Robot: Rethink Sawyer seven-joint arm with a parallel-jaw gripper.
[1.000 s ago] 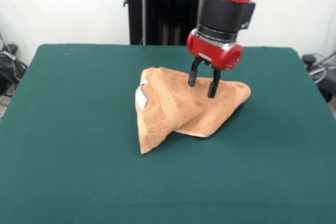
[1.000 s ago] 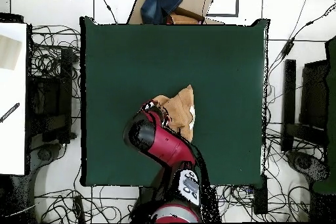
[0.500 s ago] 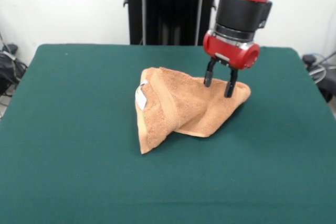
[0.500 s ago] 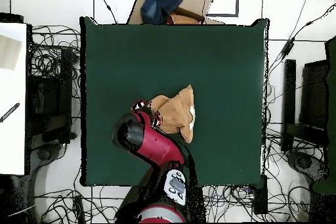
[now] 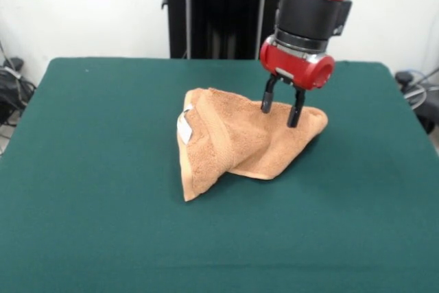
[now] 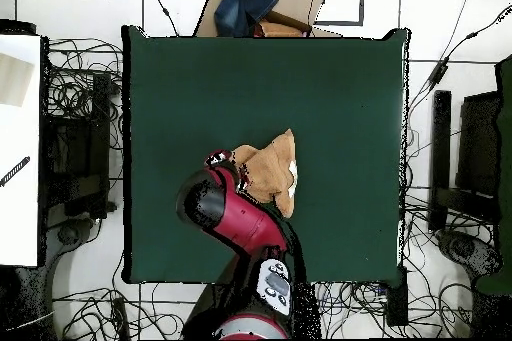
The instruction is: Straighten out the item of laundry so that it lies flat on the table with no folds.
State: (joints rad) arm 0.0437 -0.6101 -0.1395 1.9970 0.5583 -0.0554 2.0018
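Spread gripper (image 5: pixel 278 109) seemingly just over folded towel's (image 5: pixel 236 138) far edge, bare table (image 5: pixel 103 169) all round.

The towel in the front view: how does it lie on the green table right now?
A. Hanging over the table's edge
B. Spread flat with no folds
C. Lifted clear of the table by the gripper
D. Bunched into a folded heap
D: the towel sits folded over itself in a raised heap on the table, with the open gripper over its right part.

The desk (image 5: pixel 96 169) is covered in plain dark green. The towel (image 5: pixel 233 138) is coloured orange-tan, with a small white label (image 5: pixel 184 127). The gripper (image 5: pixel 279 109) is finished in red, with black jaws.
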